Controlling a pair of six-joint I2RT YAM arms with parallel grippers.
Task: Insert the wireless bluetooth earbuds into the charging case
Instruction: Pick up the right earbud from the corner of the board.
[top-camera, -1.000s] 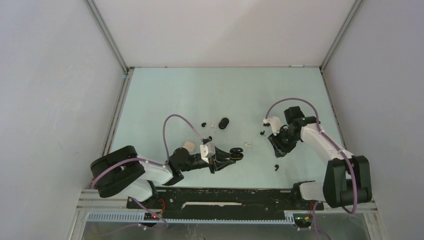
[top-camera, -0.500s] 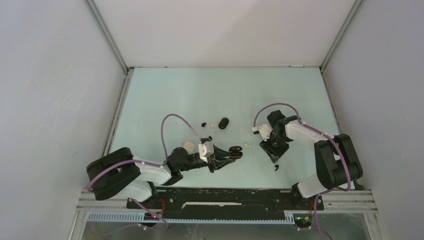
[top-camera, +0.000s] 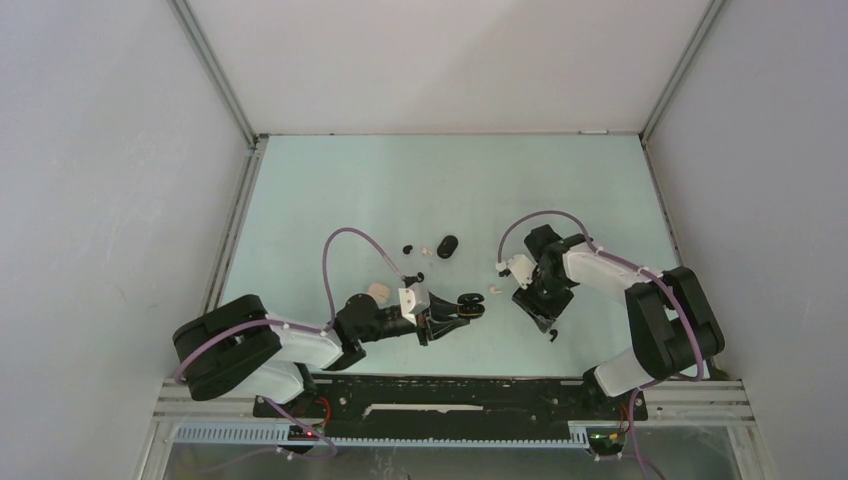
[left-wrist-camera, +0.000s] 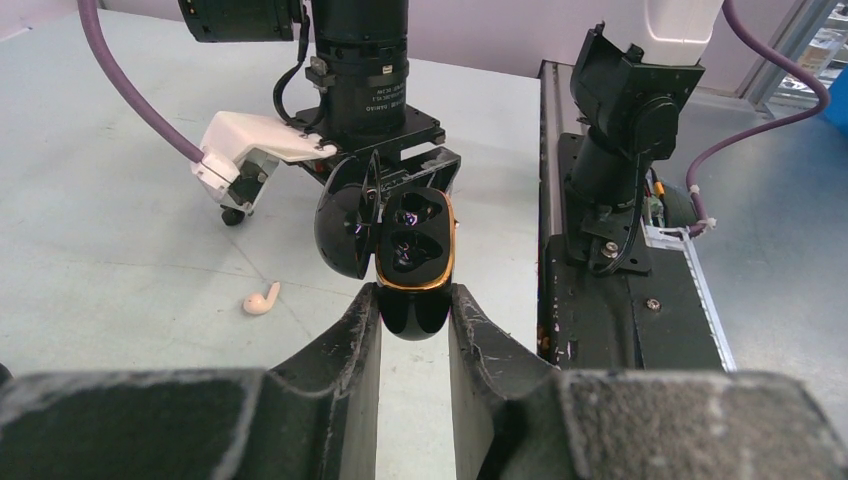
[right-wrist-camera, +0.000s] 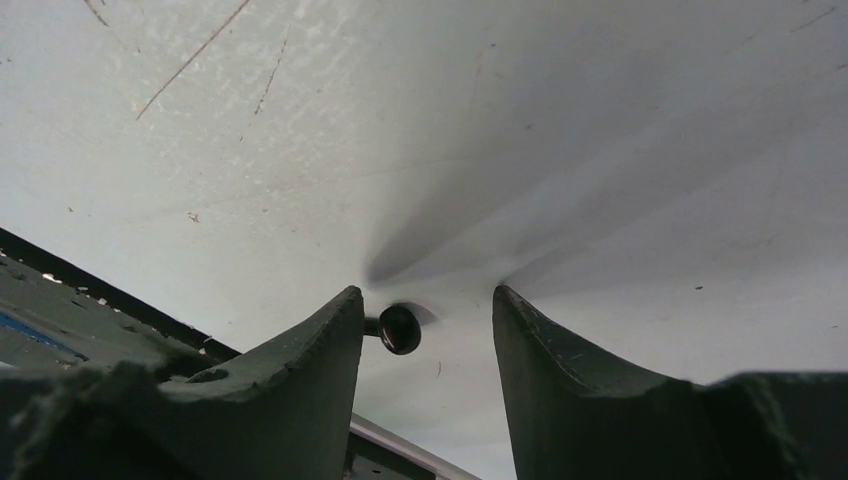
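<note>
My left gripper (left-wrist-camera: 413, 296) is shut on the lower end of an open black charging case (left-wrist-camera: 413, 250) with a gold rim, its lid swung to the left. From the top view this case (top-camera: 472, 305) is left of my right gripper (top-camera: 541, 317). My right gripper (right-wrist-camera: 425, 305) points down at the table with its jaws open. A black earbud (right-wrist-camera: 399, 328) lies between them, close to the left finger. It shows in the top view as a black earbud (top-camera: 553, 335). A whitish earbud (top-camera: 495, 291) (left-wrist-camera: 262, 299) lies between the two grippers.
A shut black case (top-camera: 447, 246) lies further back, with two black earbuds (top-camera: 408, 248) (top-camera: 416, 277) and a whitish one (top-camera: 426, 250) near it. A beige case (top-camera: 377, 292) sits by my left wrist. The black base rail (left-wrist-camera: 610, 320) runs along the table's near edge.
My right arm has swung left and toward the near edge, down over the black earbud, and its jaws have widened. The left gripper has kept still with the case.
</note>
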